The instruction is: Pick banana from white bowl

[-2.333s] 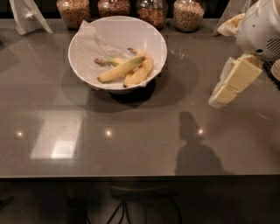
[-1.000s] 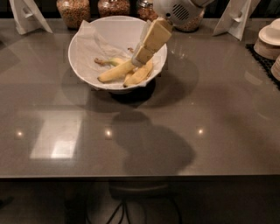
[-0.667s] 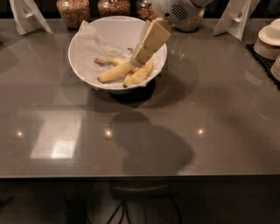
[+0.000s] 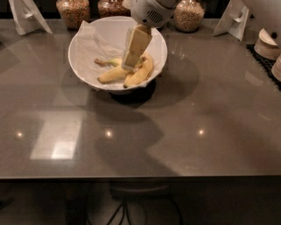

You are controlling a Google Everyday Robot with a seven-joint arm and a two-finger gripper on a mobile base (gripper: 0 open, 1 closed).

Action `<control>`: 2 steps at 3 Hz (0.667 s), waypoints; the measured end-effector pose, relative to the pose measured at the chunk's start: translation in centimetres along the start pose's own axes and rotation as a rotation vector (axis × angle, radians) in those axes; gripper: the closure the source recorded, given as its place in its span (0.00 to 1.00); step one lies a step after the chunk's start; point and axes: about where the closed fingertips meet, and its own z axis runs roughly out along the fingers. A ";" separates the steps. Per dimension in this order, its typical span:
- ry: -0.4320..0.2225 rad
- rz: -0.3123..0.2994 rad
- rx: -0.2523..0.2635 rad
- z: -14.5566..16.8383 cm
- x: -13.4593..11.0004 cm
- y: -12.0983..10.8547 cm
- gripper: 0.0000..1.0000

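The white bowl [image 4: 83,52], lined with crumpled white paper, stands on a dark base at the back middle of the grey table. Three bananas lie in it. The long, slim, nearly straight banana [image 4: 112,75] lies at the front left. A plumper curved banana [image 4: 142,72] lies to its right. A shorter one with a brown stem [image 4: 105,62] lies behind. My gripper [image 4: 129,66] reaches down over the bowl from the back. Its cream tip appears over the inner end of the slim banana, between it and the curved one, and hides where they meet.
Four glass jars of grain [image 4: 72,11] [image 4: 112,6] [image 4: 189,15] stand behind the bowl. White stands sit at the back left [image 4: 24,15] and back right [image 4: 232,19]. Stacked round items [image 4: 268,44] rest on a dark mat at the right edge.
The arm swung from the right side of the table to over the bowl. In the last second the gripper has shifted a little leftward above the bananas.
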 end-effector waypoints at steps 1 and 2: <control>0.032 -0.035 -0.038 2.6 0.0 -0.7 0.00; 0.051 -0.040 -0.065 4.7 0.5 -1.3 0.00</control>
